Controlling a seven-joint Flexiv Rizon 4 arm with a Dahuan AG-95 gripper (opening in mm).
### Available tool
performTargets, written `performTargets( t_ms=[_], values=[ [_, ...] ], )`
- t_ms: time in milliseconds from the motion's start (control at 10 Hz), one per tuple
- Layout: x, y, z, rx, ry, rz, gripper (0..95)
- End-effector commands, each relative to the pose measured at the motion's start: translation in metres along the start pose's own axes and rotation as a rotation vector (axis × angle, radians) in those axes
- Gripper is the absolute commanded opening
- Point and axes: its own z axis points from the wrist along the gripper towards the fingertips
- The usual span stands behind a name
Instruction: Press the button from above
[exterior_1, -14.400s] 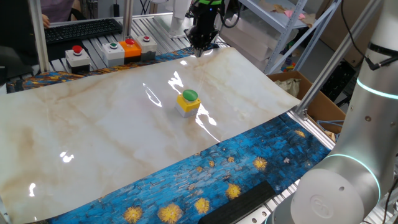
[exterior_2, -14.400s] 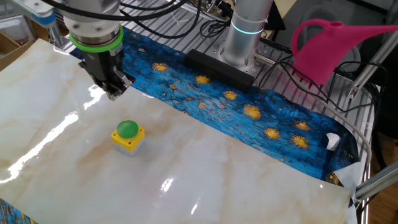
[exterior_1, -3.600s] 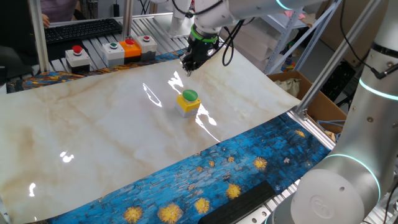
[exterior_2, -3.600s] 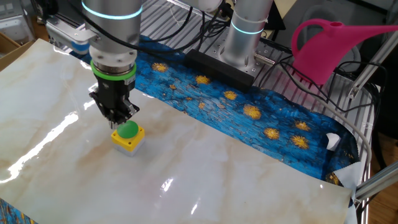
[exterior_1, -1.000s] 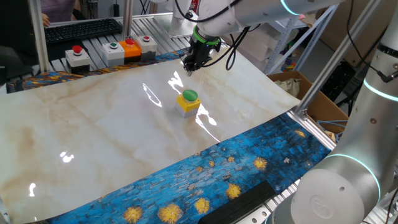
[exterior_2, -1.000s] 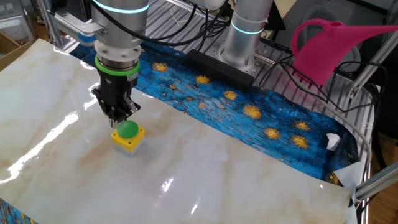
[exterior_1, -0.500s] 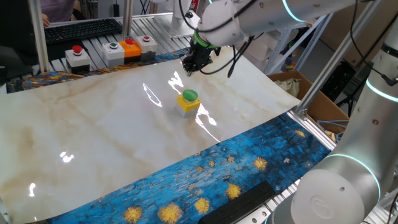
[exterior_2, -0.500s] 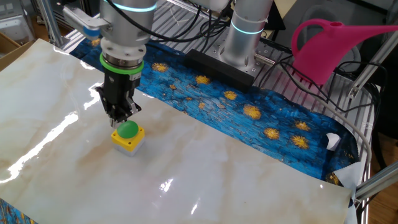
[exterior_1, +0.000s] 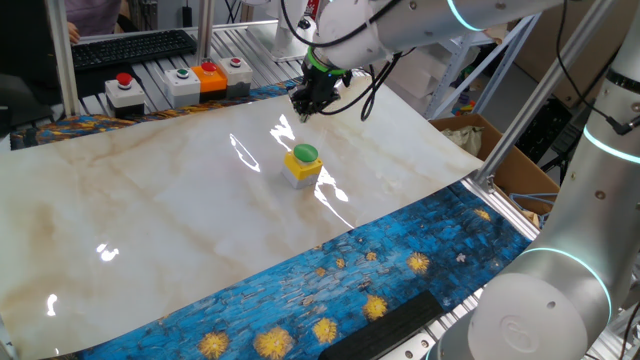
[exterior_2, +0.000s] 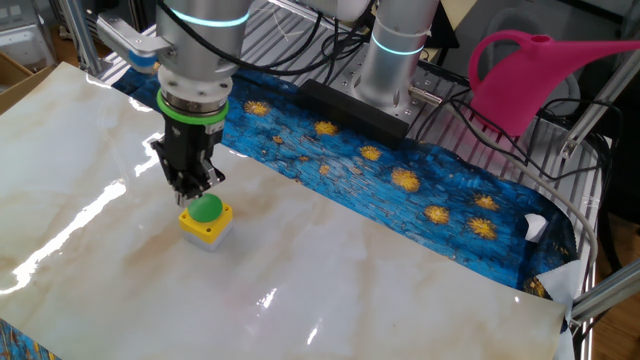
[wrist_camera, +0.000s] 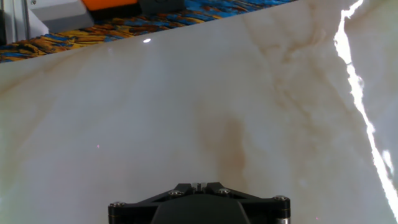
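Note:
The button, a green dome on a small yellow housing, stands on the marble-patterned sheet near its middle; it also shows in the other fixed view. My gripper points down and hovers just above the dome, a little to its far side, with its tips close to the dome's edge. In the hand view the gripper shows its two fingertips meeting, shut on nothing. The button is hidden in the hand view, which shows mostly bare marble sheet.
Grey boxes with red and green buttons and an orange box stand at the back edge. A blue starry cloth borders the sheet. A pink watering can and the arm's base stand beyond it.
The gripper has come down toward the button, shifted only slightly sideways. The arm's upper links have swung a little. The button has not moved.

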Motion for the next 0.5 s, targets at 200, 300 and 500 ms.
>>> performTargets(
  t_ms=[200,300,500],
  values=[
    [0.0016,-0.0004,-0.0004,0.004,-0.005,0.003,0.0],
    [0.0016,-0.0004,-0.0004,0.003,-0.004,0.0,0.0],
    [0.002,-0.0009,0.0002,-0.012,-0.001,-0.004,0.0]
  ],
)
